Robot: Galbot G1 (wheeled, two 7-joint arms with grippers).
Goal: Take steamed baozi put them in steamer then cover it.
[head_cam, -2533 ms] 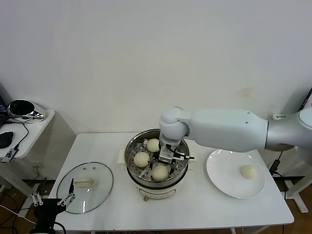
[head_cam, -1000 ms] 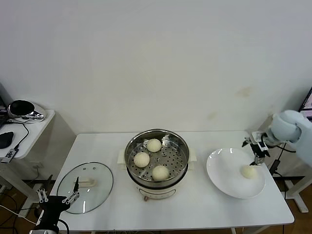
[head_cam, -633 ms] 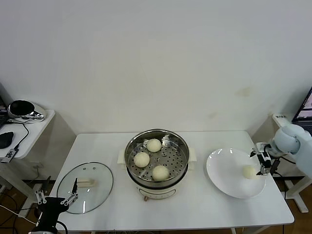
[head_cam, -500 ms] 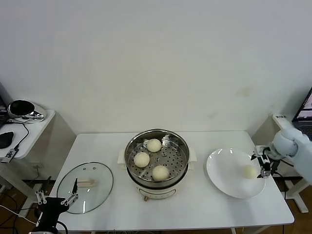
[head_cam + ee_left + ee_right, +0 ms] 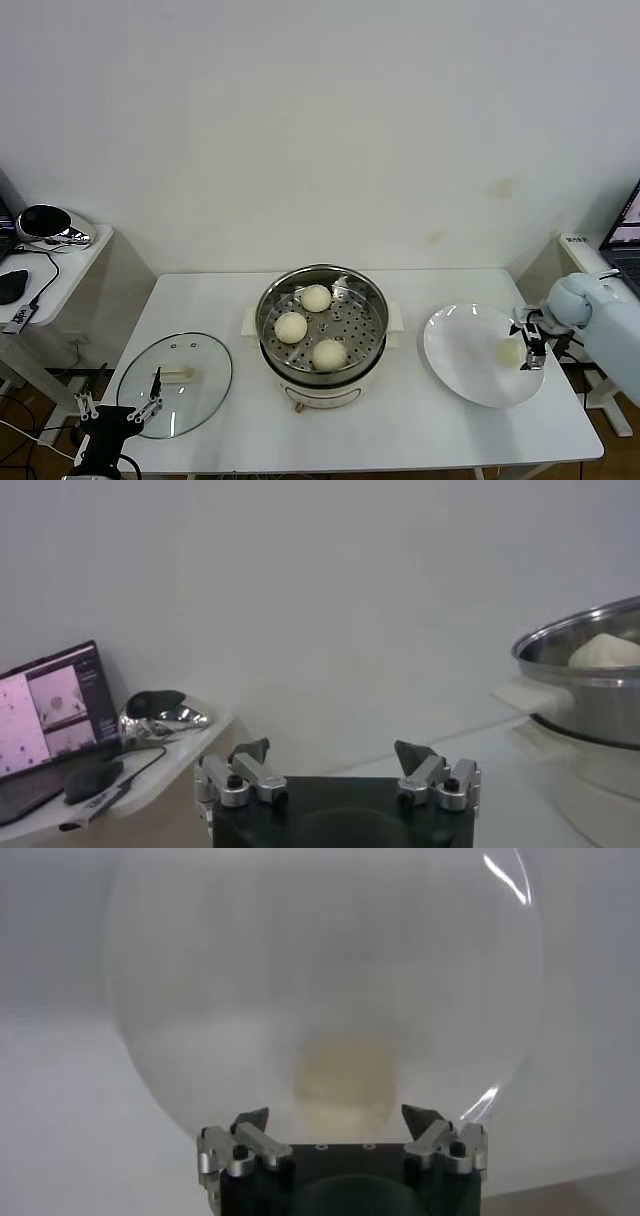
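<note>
One baozi [image 5: 509,351] (plated) beside open right tool [image 5: 529,343]

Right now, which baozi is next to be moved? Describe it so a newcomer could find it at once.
Start at the steamer mid-table, then look to the white plate on its right. The one baozi on it is the target: the right gripper, open, flanks it, while the other three sit in the steamer.
</note>
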